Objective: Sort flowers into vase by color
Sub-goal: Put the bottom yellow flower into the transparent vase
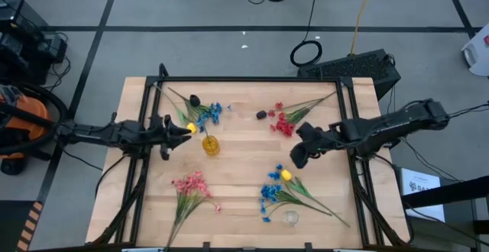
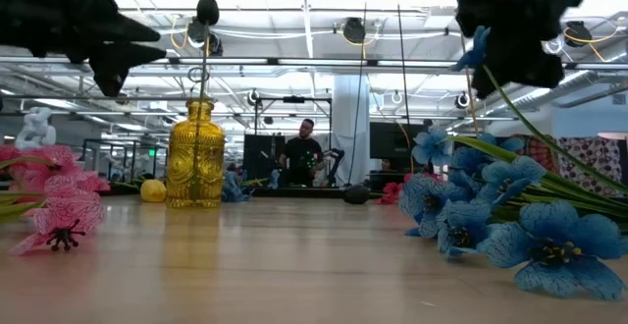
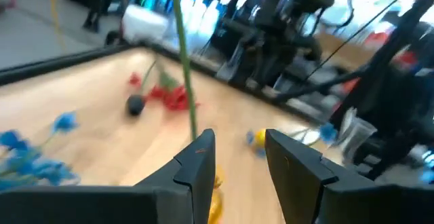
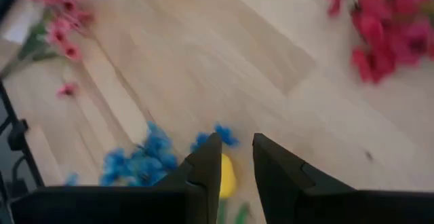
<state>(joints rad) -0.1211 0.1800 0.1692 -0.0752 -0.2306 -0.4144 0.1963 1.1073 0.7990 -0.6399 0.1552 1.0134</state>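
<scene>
A yellow glass vase (image 1: 211, 145) (image 2: 195, 157) stands on the table left of centre. A thin green stem (image 3: 183, 54) with a dark bud (image 2: 206, 10) stands upright in it. My left gripper (image 1: 182, 132) (image 3: 239, 149) is open, just left of the vase, with the stem beside one fingertip. A yellow bud (image 1: 191, 127) lies by it. My right gripper (image 1: 299, 157) (image 4: 237, 153) is open in the air above a blue spray (image 1: 275, 189) with a yellow bud (image 4: 228, 176). Pink (image 1: 189, 185), red (image 1: 284, 122) and blue (image 1: 211, 113) sprays lie on the table. My left gripper is open, and the green stem (image 3: 193, 125) runs up right beside one fingertip (image 3: 202, 146). I cannot tell whether that finger touches it. The stem stands upright with its lower end in the yellow vase.
A small clear glass (image 1: 290, 218) stands near the front edge. A dark bud (image 1: 261, 114) on a long stem lies left of the red spray. Black frame rails (image 1: 244, 79) edge the table. Bare wood (image 1: 244, 160) lies in the middle. A person (image 2: 304, 152) stands far behind.
</scene>
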